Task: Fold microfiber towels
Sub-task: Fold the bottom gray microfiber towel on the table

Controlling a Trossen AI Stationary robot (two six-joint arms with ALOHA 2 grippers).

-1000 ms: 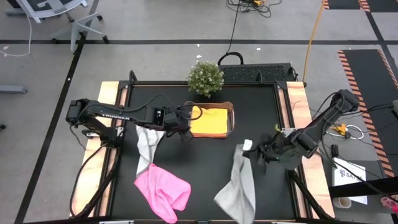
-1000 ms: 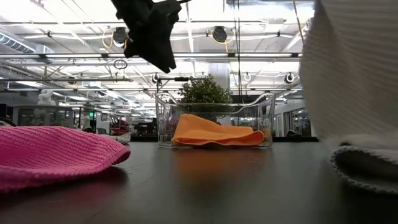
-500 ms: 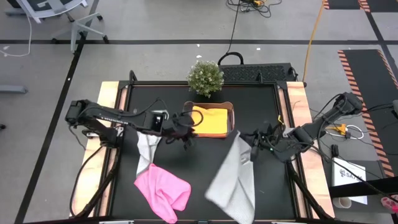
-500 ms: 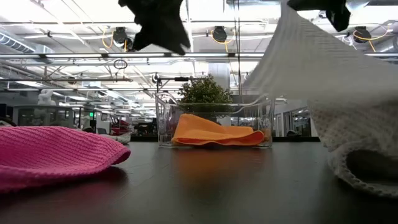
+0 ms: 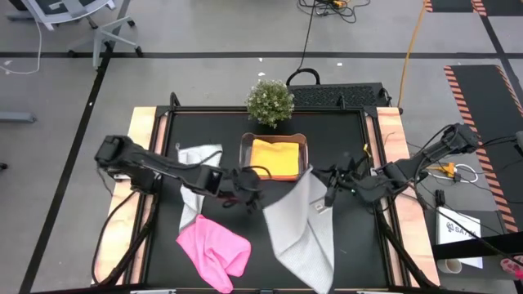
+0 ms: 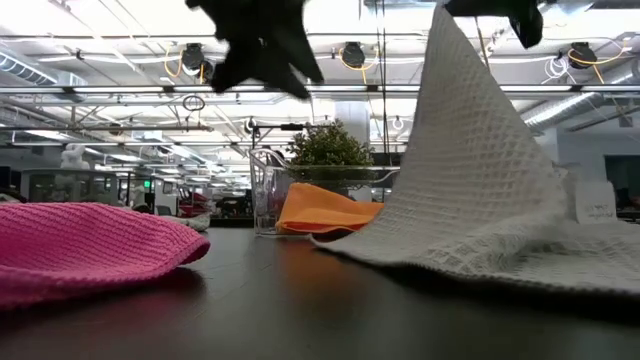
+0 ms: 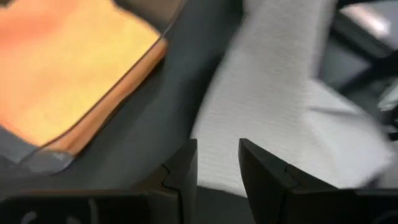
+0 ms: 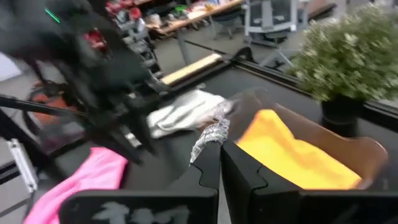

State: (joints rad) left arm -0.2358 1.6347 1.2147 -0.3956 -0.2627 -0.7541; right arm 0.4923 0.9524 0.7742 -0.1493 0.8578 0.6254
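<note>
Near edge of the table: the pink towel (image 5: pixel 214 251) lies bunched at front left, untouched. Beside it, the grey towel (image 5: pixel 304 224) in hand is draped from a raised corner down to the mat.

Change over the last second: this grey towel was a narrow hanging strip under the right gripper (image 5: pixel 329 194); the gripper has swung inward toward table centre and the cloth has fanned out into a wide sheet, lower edge now dragging flat on the mat. In the low view it reads as a tent, peak at the top right where the gripper pinches it. Right fingers are clamped on that one corner; the right wrist view shows a twist of grey cloth (image 8: pixel 210 137) sticking out past the tips.

The left gripper (image 5: pixel 243 194) has moved from beside the tub to hover just next to the sheet's left edge. Its fingers (image 7: pixel 181 173) stand part-open with nothing between them, aimed at the cloth edge.

Judgement: spread-out is under way; next is probably a second-corner grab by the left arm to pull the sheet square before folding.

Orientation: the sheet's long axis runs from the held corner near the tub, diagonally down to the front edge, roughly near-far with a slight lean.

Farther back: second grey towel (image 5: pixel 197 171) lies crumpled at left. The orange-yellow towel (image 5: pixel 275 157) sits folded in the clear tub (image 5: pixel 244 144).
</note>
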